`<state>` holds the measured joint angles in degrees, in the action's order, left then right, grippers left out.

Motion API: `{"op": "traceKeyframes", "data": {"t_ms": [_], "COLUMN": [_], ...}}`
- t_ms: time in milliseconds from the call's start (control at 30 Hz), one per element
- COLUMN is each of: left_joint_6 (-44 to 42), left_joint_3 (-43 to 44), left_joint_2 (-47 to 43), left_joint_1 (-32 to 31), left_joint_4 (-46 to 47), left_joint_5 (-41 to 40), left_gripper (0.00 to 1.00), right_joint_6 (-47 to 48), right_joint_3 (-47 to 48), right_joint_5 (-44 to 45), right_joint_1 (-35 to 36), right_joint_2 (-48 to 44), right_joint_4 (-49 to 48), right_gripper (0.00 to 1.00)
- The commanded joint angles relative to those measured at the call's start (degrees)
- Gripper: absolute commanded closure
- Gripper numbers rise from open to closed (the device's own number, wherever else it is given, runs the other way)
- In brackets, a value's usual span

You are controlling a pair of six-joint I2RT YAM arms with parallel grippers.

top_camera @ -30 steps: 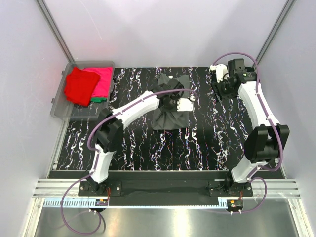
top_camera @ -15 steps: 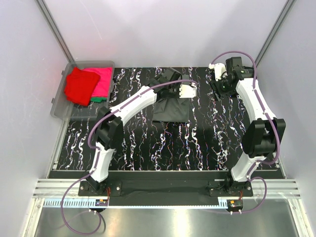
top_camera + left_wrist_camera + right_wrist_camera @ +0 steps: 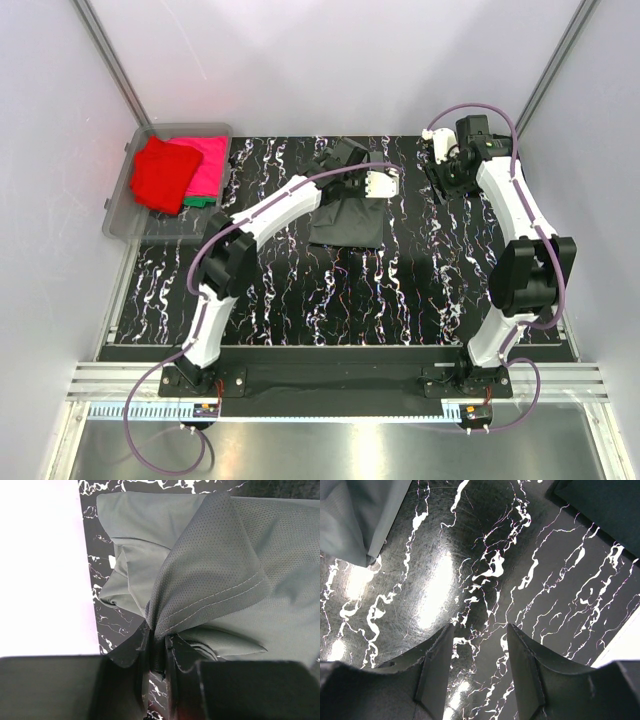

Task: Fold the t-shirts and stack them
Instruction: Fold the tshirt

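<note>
A: Where is the grey shirt [image 3: 348, 228]?
B: It lies on the table [image 3: 300, 300], in the middle and toward the far edge. It looks already folded to a narrow piece. Its near part is flat, and its far part is lifted in a bunch.
A: What lifts it?
B: The left gripper [image 3: 159, 641]. Its jaws are almost closed on a pinch of the cloth, next to a stitched hem. The cloth opens like a fan beyond the fingers.
A: And the right gripper [image 3: 480, 630]?
B: It hovers over the table near the far right corner. Its jaws are about half apart, with nothing between them.
A: How to do this fold well?
B: I think the pinch should travel low and slowly, so that the layer below does not drag. The release should come only when the hem lies even with the edge under it. The right gripper could press the other side flat.
A: And the other shirts?
B: They are in the bin [image 3: 118, 215] at the far left corner. The red shirt [image 3: 160, 175] is on the pink shirt [image 3: 208, 165], and the green shirt [image 3: 200, 202] shows at their near side.
</note>
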<state>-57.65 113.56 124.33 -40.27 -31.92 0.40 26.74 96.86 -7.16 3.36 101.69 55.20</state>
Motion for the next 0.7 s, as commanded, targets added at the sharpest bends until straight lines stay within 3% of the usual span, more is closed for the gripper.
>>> {"op": "traceKeyframes", "data": {"t_ms": [0,133,200,233,267,400,500,567,633,667], "left_joint_6": [-1.0,-1.2,-0.8,-0.7,-0.2,3.6,8.8,12.7,20.0,23.0], "left_joint_3": [2.9,5.6,7.6,8.3,8.4,9.6,8.8,2.7,-2.4,-5.6], "left_joint_2": [1.6,4.6,6.7,7.2,7.8,6.4,2.1,-4.7,-10.1,-14.5], "left_joint_1": [0.5,0.8,0.8,0.9,0.8,0.5,1.0,1.4,2.4,2.8], "left_joint_4": [4.1,4.1,5.6,6.5,10.4,14.9,15.0,13.5,9.8,2.9], "left_joint_5": [-0.2,-1.6,-2.8,-4.1,-5.1,-12.7,-20.8,-23.1,-20.9,-18.9], "left_gripper": [0.82,0.81,0.74,0.67,0.47,0.35,0.23,0.14,0.06,0.05], "right_joint_6": [-0.6,-0.5,-0.6,-0.7,-0.9,-0.5,-1.6,-3.5,-7.1,-8.4], "right_joint_3": [2.7,2.7,2.8,2.9,2.7,2.2,0.4,-3.1,-6.1,-8.9], "right_joint_5": [-1.0,-1.1,-1.3,-1.3,-1.4,-1.4,-4.2,-8.1,-17.0,-20.1], "right_joint_1": [-0.3,-0.3,-0.3,-0.3,-0.3,-0.3,-0.4,-0.4,-0.5,-0.4], "right_joint_2": [0.3,0.5,0.8,1.0,0.8,-0.5,-2.3,-3.4,-3.8,-3.5], "right_joint_4": [-0.6,-0.5,-0.6,-0.6,-0.6,-0.6,-0.2,0.4,1.4,1.6], "right_gripper": [0.46,0.46,0.46,0.46,0.46,0.46,0.45,0.45,0.45,0.45]}}
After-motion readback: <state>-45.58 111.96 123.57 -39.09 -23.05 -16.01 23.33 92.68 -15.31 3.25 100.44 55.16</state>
